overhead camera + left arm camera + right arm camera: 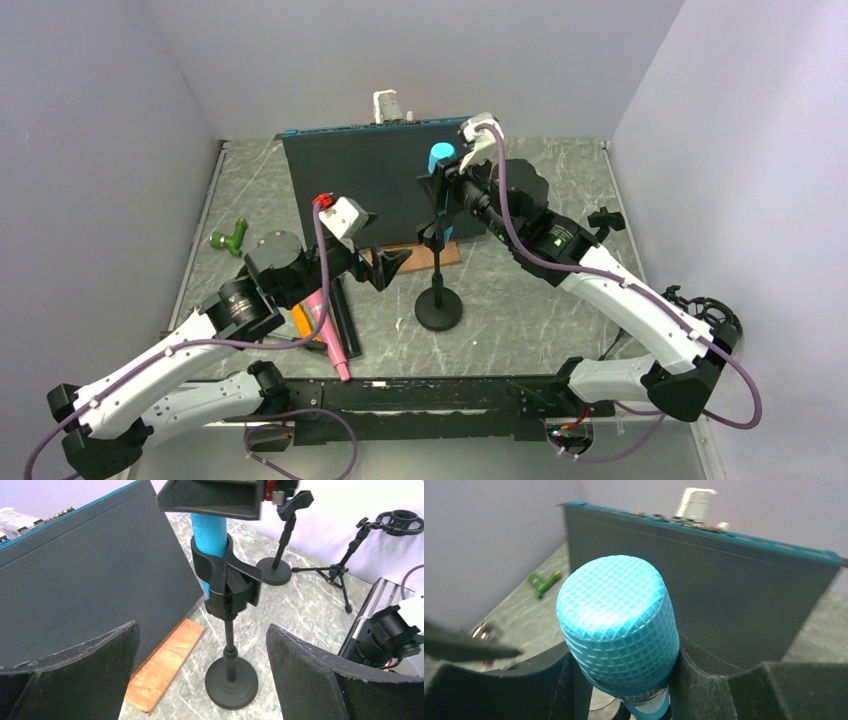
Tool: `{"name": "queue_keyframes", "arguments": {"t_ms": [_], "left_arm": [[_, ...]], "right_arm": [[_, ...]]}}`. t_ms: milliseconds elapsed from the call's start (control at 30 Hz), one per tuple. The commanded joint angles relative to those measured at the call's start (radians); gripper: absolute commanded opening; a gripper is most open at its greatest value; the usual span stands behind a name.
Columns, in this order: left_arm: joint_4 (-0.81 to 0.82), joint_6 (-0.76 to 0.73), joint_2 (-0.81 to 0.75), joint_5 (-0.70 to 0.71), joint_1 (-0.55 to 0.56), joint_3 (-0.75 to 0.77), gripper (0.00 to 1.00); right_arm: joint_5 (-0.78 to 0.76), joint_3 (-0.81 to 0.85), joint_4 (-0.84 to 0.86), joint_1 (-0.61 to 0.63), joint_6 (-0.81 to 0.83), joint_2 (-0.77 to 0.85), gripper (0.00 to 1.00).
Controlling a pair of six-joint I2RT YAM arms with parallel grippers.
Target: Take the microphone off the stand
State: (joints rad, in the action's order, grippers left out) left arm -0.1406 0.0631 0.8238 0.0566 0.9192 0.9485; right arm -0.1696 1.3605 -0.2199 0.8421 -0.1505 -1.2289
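Observation:
The blue microphone stands upright in the black clip of the round-based stand in the middle of the table. My right gripper is shut on the microphone, its pads pressed against both sides of the handle just above the clip. In the top view the right gripper sits beside the microphone. My left gripper is open, high and just left of the stand, with the pole showing between its fingers and untouched. From above the left gripper points at the pole.
A tall dark panel stands behind the stand, with an orange wood block at its foot. A green toy lies at the left. A pink tool lies under the left arm. A second stand and a tripod are at the right.

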Motion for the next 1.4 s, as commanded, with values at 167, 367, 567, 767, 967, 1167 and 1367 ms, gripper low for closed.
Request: {"name": "queue_keyframes", "arguments": {"t_ms": [167, 367, 567, 767, 967, 1167, 1367], "left_arm": [[0.069, 0.022, 0.056, -0.204, -0.007, 0.036, 0.99], [0.076, 0.181, 0.161, -0.308, -0.096, 0.091, 0.99], [0.077, 0.207, 0.231, -0.335, -0.112, 0.125, 0.99], [0.075, 0.184, 0.284, -0.327, -0.113, 0.153, 0.99], [0.056, 0.171, 0.339, -0.296, -0.113, 0.198, 0.99], [0.052, 0.174, 0.364, -0.267, -0.112, 0.206, 0.99], [0.023, 0.180, 0.394, -0.233, -0.113, 0.231, 0.96]], "right_arm": [[-0.552, 0.015, -0.058, 0.102, -0.313, -0.018, 0.00], [-0.581, 0.018, -0.072, 0.123, -0.332, -0.028, 0.00], [-0.580, 0.023, -0.082, 0.125, -0.332, -0.028, 0.00], [-0.576, 0.006, -0.066, 0.126, -0.329, -0.018, 0.00], [-0.571, 0.019, -0.074, 0.127, -0.326, -0.019, 0.00], [-0.574, 0.004, -0.069, 0.130, -0.332, -0.013, 0.00], [-0.582, 0.007, -0.069, 0.134, -0.336, -0.022, 0.00]]}}
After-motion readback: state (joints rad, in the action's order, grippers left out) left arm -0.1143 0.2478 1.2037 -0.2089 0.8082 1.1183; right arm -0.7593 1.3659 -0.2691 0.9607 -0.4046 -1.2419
